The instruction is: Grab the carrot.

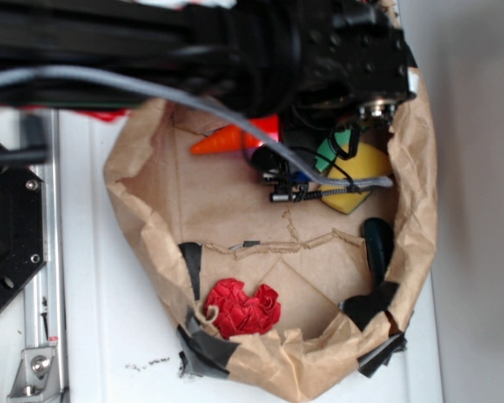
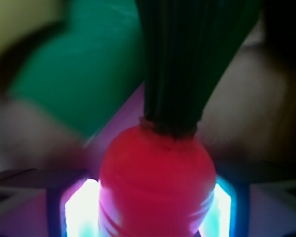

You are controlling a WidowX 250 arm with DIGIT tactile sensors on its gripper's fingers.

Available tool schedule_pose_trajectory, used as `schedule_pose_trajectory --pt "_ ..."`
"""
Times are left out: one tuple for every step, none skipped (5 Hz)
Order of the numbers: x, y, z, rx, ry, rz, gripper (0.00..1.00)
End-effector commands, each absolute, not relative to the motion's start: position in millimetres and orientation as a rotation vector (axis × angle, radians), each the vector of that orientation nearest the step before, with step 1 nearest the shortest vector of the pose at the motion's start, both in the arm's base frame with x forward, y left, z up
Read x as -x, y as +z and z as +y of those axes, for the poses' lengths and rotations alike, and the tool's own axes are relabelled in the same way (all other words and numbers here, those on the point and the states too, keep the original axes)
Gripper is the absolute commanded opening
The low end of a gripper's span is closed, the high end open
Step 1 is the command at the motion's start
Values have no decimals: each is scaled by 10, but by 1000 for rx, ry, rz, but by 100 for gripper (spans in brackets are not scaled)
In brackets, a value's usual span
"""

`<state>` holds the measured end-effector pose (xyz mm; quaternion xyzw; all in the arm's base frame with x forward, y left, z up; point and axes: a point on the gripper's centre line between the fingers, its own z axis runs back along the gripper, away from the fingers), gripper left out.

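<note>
wrist: carrot [image 2: 155, 177] between pincer [image 2: 150, 207] fingers

White table [image 1: 109, 336] — torn paper bag [image 1: 143, 235] lying on it.

Inside the paper bag [image 1: 143, 210], toward its upper left: the carrot [image 1: 223, 140], tip pointing to frame left. Right of it, under the arm [image 1: 235, 42]: the hand [image 1: 290, 172], with the flat block [image 1: 329, 153] and the sponge [image 1: 361, 172] just beyond. Lower centre of the bag: a crumpled paper ball [image 1: 244, 308]. In the wrist view, carrot [image 2: 155, 177] at bottom centre, stem cap [image 2: 182, 64] above, block [image 2: 84, 79] upper left.
</note>
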<state>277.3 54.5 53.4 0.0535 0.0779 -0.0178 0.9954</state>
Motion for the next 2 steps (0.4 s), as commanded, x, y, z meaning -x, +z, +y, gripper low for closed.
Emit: schedule_pose_trajectory --pt "-2627 1711 -1 -135 -116 -11 0" --pt "-2561 2048 -18 -133 -114 -48 0"
